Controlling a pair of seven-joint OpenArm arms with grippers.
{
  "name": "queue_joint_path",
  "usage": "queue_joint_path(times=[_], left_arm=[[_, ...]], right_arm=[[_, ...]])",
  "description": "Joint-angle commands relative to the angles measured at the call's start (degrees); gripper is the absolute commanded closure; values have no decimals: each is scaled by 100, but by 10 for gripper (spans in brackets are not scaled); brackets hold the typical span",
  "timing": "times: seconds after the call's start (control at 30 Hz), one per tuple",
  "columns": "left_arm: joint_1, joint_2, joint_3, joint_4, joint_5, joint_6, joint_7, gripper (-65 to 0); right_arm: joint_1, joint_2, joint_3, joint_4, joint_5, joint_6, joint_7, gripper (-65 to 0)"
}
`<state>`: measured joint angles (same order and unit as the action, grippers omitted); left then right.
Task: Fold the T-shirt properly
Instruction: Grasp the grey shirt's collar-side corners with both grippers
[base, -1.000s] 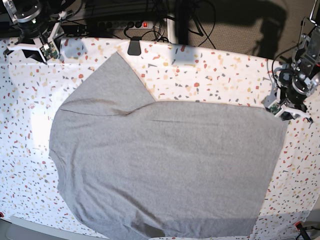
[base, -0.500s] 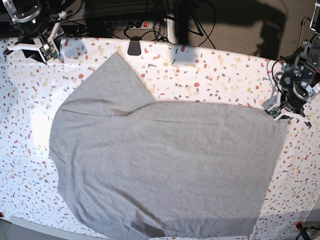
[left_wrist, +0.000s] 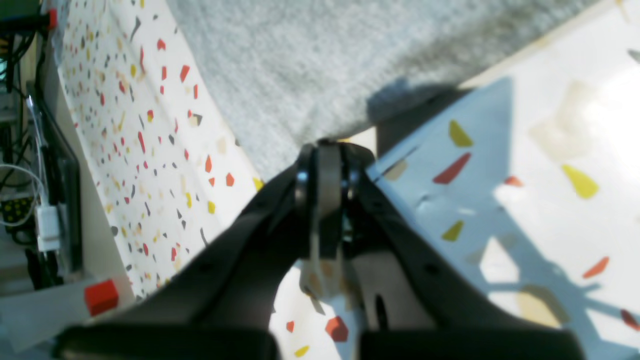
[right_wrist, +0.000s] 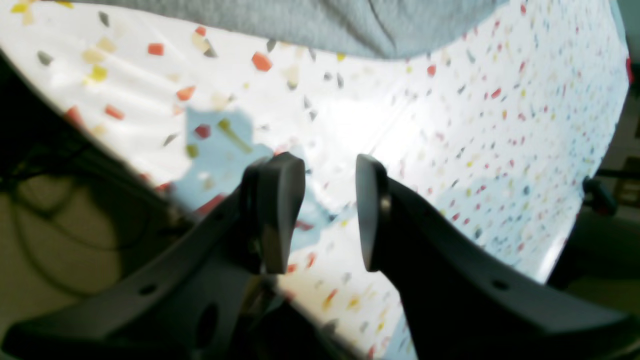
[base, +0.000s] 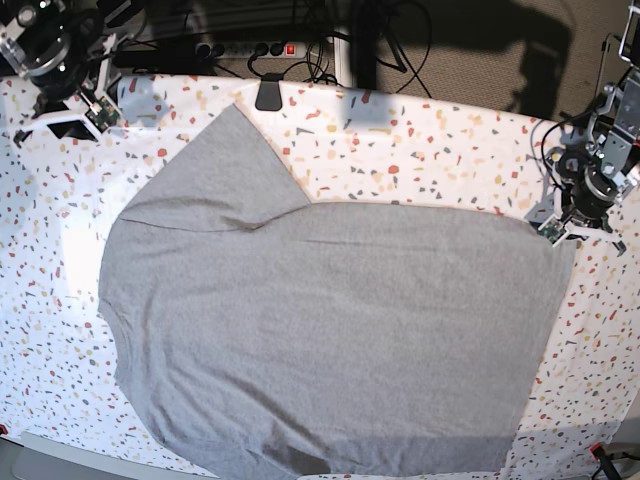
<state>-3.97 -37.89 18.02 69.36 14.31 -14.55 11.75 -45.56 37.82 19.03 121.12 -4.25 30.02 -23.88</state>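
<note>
The grey T-shirt lies spread flat on the speckled table, plain side up, with one sleeve pointing to the far left. My left gripper is at the shirt's far right corner. In the left wrist view its jaws are shut, with their tips touching that corner of the T-shirt. I cannot tell whether cloth is pinched between them. My right gripper hangs at the table's far left corner, apart from the shirt. In the right wrist view it is open and empty, with the T-shirt well beyond it.
The speckled white table cover runs to the edges on all sides. A black clip sits on the far edge. A power strip and cables lie behind the table.
My left gripper has moved a little to the left, onto the shirt's far right corner. My right arm has shifted slightly down. The shirt has not moved.
</note>
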Motion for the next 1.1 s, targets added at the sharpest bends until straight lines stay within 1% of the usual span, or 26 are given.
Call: queue_joint_path(times=[0.0, 0.07, 0.13, 0.2, 0.27, 0.33, 0.4, 0.47, 0.5, 0.73, 0.83, 1.07], left_arm=[[-81, -105, -35, 42, 17, 81, 48, 0], [-85, -105, -35, 42, 20, 107, 61, 0], [-83, -103, -35, 42, 17, 107, 63, 0], [-83, -103, -35, 42, 20, 107, 129, 0], [-85, -105, -35, 42, 20, 105, 291, 0], [-85, -105, -35, 42, 20, 107, 481, 0], [-83, -105, -35, 42, 22, 107, 586, 0], [-83, -105, -35, 42, 20, 107, 649, 0], [-83, -105, -35, 42, 20, 107, 647, 0], [-96, -105, -35, 42, 20, 107, 647, 0], [-98, -103, -35, 42, 20, 109, 645, 0], [-98, -103, -35, 42, 20, 109, 645, 0]], right_arm=[[87, 140, 15, -33, -13, -11, 164, -223], [313, 295, -151, -225, -13, 13, 219, -227], [570, 472, -507, -407, -79, 7, 201, -255], [881, 636, -1043, -575, -341, -2, 197, -288], [1250, 769, -1639, -763, -619, -26, 197, -307], [1659, 835, -2201, -962, -925, -153, 170, -313], [2057, 885, -2695, -1137, -1180, -269, 33, -313], [2371, 885, -3071, -1255, -1298, -282, -225, -313], [2485, 887, -3224, -1296, -1300, -282, -269, -313], [2811, 883, -4006, -1589, -1390, -278, -249, -313], [2970, 883, -4282, -1773, -1685, -284, -251, -313], [3554, 863, -4739, -2337, -1676, -286, -273, -313]])
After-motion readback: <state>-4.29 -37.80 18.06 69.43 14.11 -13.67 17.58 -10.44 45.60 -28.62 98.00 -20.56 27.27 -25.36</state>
